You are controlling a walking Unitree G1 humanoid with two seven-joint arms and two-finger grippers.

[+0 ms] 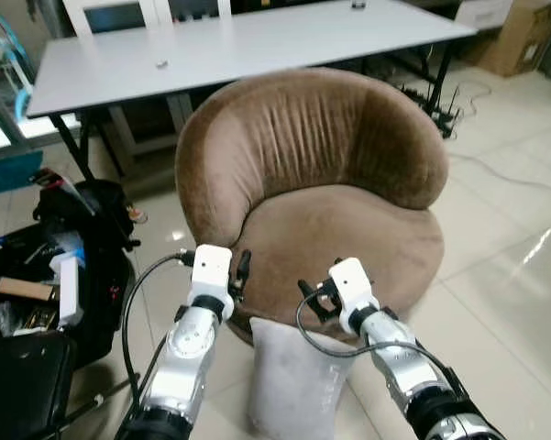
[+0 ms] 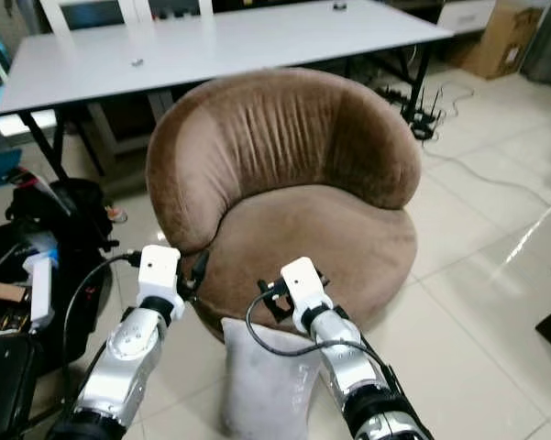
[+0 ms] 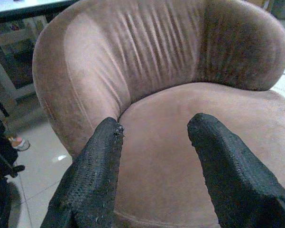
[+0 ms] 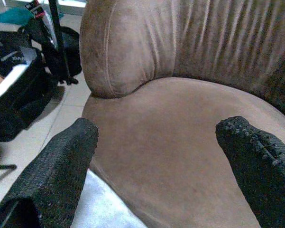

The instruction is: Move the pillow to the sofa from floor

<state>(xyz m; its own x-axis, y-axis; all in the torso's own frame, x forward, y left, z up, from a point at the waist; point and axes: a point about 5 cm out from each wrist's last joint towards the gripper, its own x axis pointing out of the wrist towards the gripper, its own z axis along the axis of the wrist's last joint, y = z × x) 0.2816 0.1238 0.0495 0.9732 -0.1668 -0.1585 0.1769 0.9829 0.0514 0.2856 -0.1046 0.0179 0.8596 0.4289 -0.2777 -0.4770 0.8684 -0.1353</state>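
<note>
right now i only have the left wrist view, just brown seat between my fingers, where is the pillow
Observer: The grey pillow stands on the floor, leaning against the front of the brown sofa, below and between both arms.
Operator: is either gripper on it
Observer: No. The right gripper hangs open just above its top edge; the left gripper is open beside the seat's front left edge.
Operator: anything on the floor near my left
Observer: Yes, black bags sit on the tiles to the left of the sofa.
</note>
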